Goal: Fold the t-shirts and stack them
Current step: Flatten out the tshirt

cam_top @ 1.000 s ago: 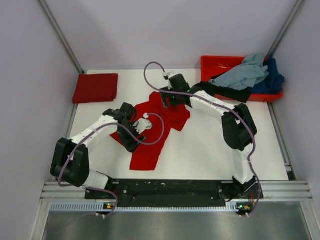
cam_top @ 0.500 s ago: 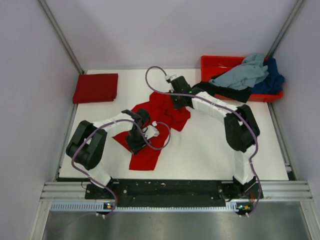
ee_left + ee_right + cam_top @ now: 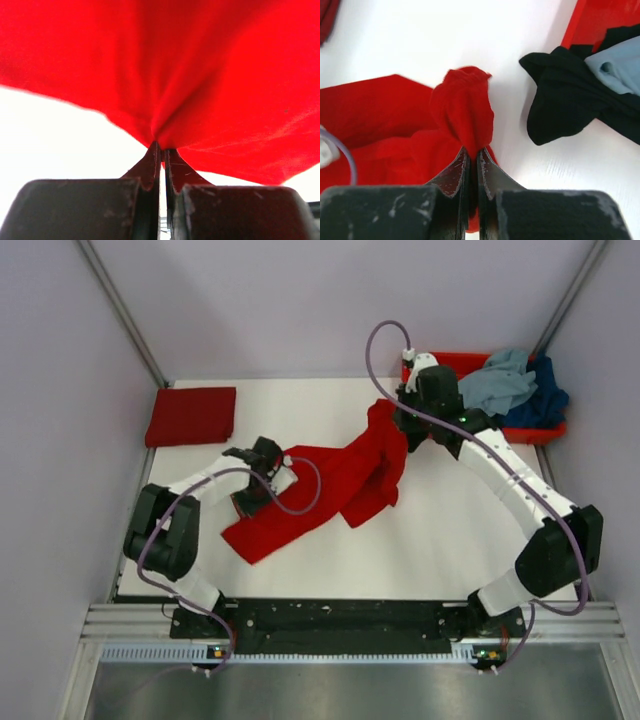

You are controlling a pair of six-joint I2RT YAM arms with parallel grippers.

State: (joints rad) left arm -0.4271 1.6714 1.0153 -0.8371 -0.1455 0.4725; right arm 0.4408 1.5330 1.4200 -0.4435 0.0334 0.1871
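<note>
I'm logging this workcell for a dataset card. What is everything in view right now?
bright red t-shirt: 1, bright red, mid-table, stretched between both grippers
folded t-shirt: 1, darker red, far left corner of the table
grey-blue t-shirt: 1, grey-blue, heaped in the tray
black t-shirt: 1, black, spilling from the tray onto the table
dark blue t-shirt: 1, dark blue, tray's right end
tray: 1, red-orange, far right corner
table: 1, white
left gripper: 1, black, shut on the bright red t-shirt
right gripper: 1, black, shut on the same shirt
</note>
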